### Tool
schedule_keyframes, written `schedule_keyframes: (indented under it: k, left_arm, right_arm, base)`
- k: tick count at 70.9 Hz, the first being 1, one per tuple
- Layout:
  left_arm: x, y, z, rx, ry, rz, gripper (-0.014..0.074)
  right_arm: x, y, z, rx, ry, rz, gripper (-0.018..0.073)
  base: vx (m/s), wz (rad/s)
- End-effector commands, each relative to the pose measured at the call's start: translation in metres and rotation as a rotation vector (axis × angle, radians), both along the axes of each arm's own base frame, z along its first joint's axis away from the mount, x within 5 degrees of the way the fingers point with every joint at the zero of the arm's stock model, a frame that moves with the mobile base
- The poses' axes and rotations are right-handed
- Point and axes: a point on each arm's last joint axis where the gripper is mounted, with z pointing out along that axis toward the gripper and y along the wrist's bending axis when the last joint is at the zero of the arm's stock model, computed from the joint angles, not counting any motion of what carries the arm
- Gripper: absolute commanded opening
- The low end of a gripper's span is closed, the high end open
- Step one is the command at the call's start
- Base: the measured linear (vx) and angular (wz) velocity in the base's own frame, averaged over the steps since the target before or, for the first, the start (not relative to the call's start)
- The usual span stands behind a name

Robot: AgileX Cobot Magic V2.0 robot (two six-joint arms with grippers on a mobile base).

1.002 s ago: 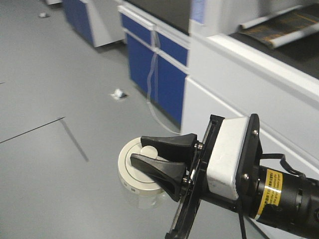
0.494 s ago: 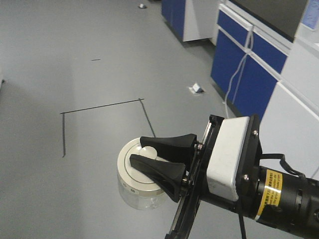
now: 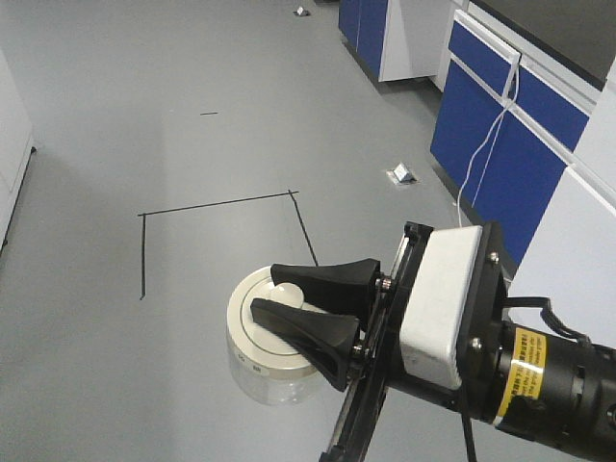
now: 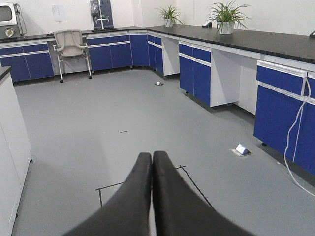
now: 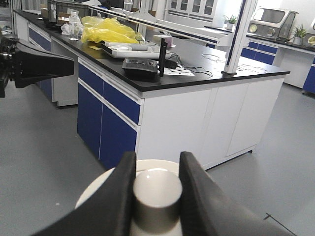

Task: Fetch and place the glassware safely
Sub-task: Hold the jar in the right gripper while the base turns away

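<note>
Right gripper (image 3: 274, 292): clenched on the knob of the jar (image 3: 252, 342); black fingers (image 5: 117, 196) sit on either side of the knob.
Jar: clear glass with a cream-white lid, upright, hanging from the gripper above the floor (image 3: 115, 115).
Left gripper (image 4: 152, 158): closed, fingers pressed together, nothing between them.
Floor: plain grey, smooth. Black tape lines (image 3: 221, 204) mark part of a rectangle beyond the jar. A small white object (image 3: 402, 174) lies near the cabinets (image 3: 500, 144).
Cabinets: blue fronts, white frames, dark worktops; a white cable (image 3: 486, 144) hangs down one door.
Room: laboratory; mesh chair (image 4: 71, 45) at the far wall, potted plants (image 4: 226, 14) on a worktop.
Bench (image 5: 197, 73): carries yellow bags (image 5: 108, 32).
</note>
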Motion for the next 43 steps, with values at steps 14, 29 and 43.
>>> schedule_keyframes:
  k: [14,29,43]
  left_arm:
    - [-0.0004,-0.0001,0.0135,-0.013,-0.082,-0.002,-0.0007]
    - [-0.0004,-0.0001,0.0135,-0.013,-0.082,-0.002,-0.0007]
    - [-0.0004,-0.0001,0.0135,-0.013,-0.082,-0.002,-0.0007]
  right_arm:
    - [-0.0050,-0.0002,0.0221,0.114,-0.054,0.039,-0.0003]
    - [-0.0050,-0.0002,0.0221,0.114,-0.054,0.039,-0.0003]
    - [-0.0050,-0.0002,0.0221,0.114,-0.054,0.039,-0.0003]
  base:
    - [0.15,0.13]
    - [0.27,0.23]
    - [0.37,0.17]
